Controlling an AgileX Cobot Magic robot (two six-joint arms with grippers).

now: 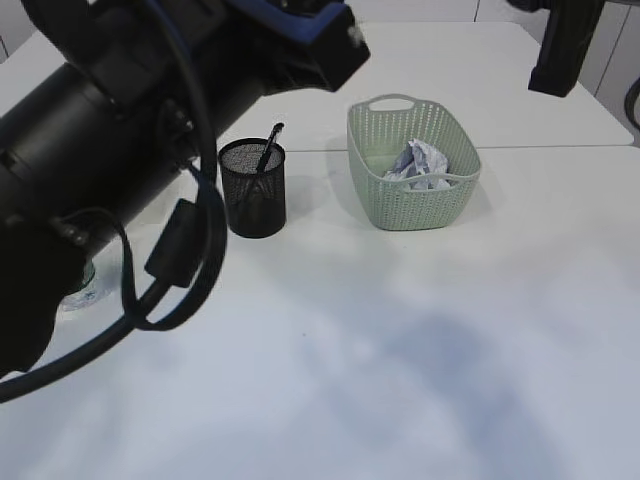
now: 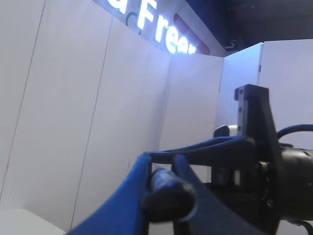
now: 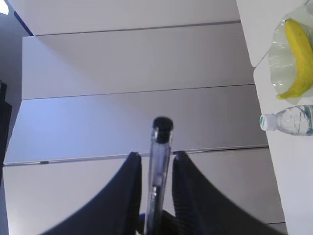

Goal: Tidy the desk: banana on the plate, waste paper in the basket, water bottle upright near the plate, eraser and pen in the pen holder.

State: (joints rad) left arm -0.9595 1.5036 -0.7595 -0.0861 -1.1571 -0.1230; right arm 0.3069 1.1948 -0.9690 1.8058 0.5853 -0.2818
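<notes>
In the right wrist view a clear pen (image 3: 160, 142) with a black cap stands between the black fingers of my right gripper (image 3: 157, 154). There is a gap on each side of it, so those jaws are open. The left wrist view shows the same pen (image 2: 166, 196) end-on, with my left gripper (image 2: 161, 159) shut on it between its blue fingers. The banana (image 3: 299, 54) lies on the clear plate (image 3: 276, 68), and the water bottle (image 3: 291, 121) is beside it. The waste paper (image 1: 422, 165) is in the green basket (image 1: 400, 205). The black mesh pen holder (image 1: 252, 195) has a dark pen (image 1: 270, 148) in it. The eraser is out of view.
My left arm (image 1: 110, 170) and its cable fill the left of the exterior view, hiding the plate and most of the bottle (image 1: 80, 290). The right arm (image 1: 565, 45) hangs at the top right, with both grippers above the frame. White table (image 1: 420, 360) spreads in front.
</notes>
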